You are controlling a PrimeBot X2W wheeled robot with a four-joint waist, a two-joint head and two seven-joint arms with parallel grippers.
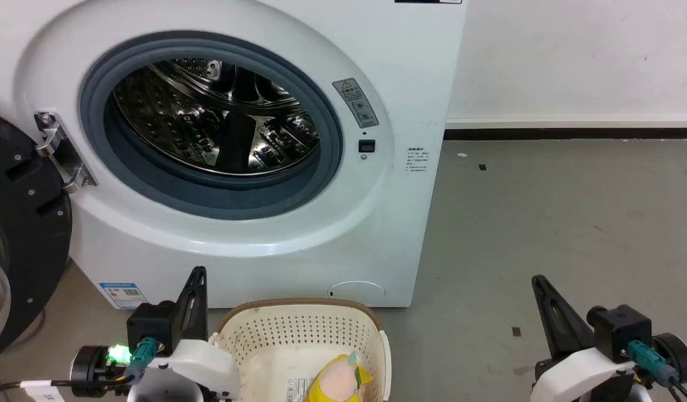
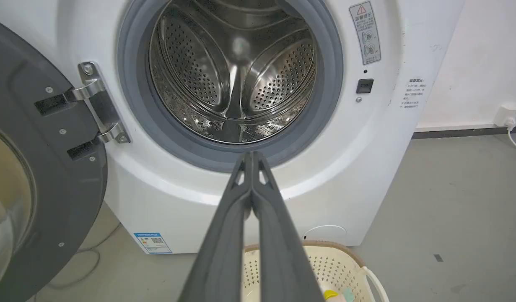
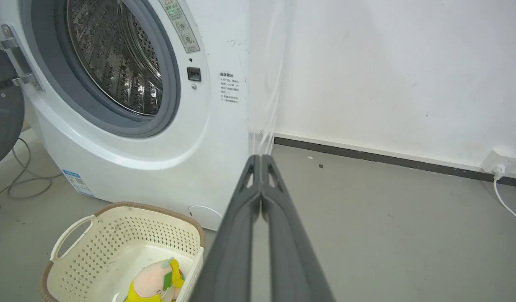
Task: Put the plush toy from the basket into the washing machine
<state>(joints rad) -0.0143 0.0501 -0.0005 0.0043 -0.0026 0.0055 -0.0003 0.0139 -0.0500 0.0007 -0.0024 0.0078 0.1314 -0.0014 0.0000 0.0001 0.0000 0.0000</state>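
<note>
Both the left gripper (image 2: 251,157) and the right gripper (image 3: 261,158) hung before the washing machine (image 1: 298,240) and its bare steel drum (image 1: 209,123), fingers pressed together, holding nothing. At the machine's left its black door (image 1: 25,240) stood open, a likely snag for the left arm. Just before its foot sat the basket (image 1: 298,304), light enough to tip under a pull. Inside lay the plush toy (image 1: 337,379), which might slip from a pinch or drop short of the drum. On the machine's front, the warning sticker (image 1: 355,103), print block (image 1: 417,159) and blue label (image 1: 120,294) were too small to read.
</note>
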